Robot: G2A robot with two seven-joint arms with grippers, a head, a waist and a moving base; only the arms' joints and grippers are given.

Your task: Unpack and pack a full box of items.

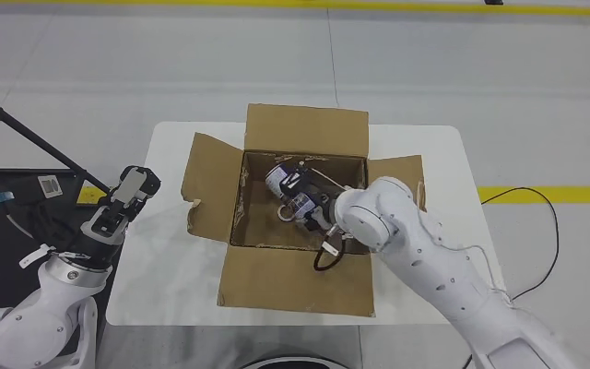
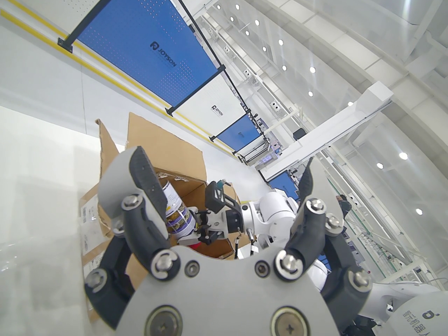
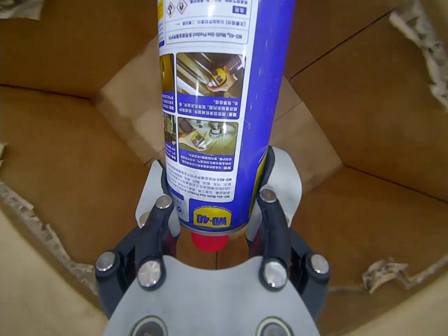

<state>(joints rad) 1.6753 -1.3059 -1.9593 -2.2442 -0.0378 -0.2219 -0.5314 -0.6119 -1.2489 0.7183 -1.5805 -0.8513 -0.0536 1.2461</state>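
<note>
An open cardboard box [image 1: 277, 277] stands in the middle of the white table [image 1: 157, 277]. My right gripper [image 3: 215, 183] is shut on a blue spray can [image 3: 224, 71] with a red cap, near the cap end, held over the bare cardboard floor [image 3: 367, 113] inside the box. In the top view the can [image 1: 284, 181] lies tilted inside the box at my right gripper [image 1: 309, 205]. My left gripper [image 1: 129, 189] stands open and holds nothing, beyond the table's left edge. From the left wrist view the box [image 2: 164, 152], the can [image 2: 176, 211] and my left gripper [image 2: 224, 173] are visible.
The box flaps [image 1: 207, 180] are folded outward on all sides, with torn edges [image 3: 420, 43]. A black stand and cables [image 1: 46, 194] lie left of the table. Bare table surface lies left and right of the box.
</note>
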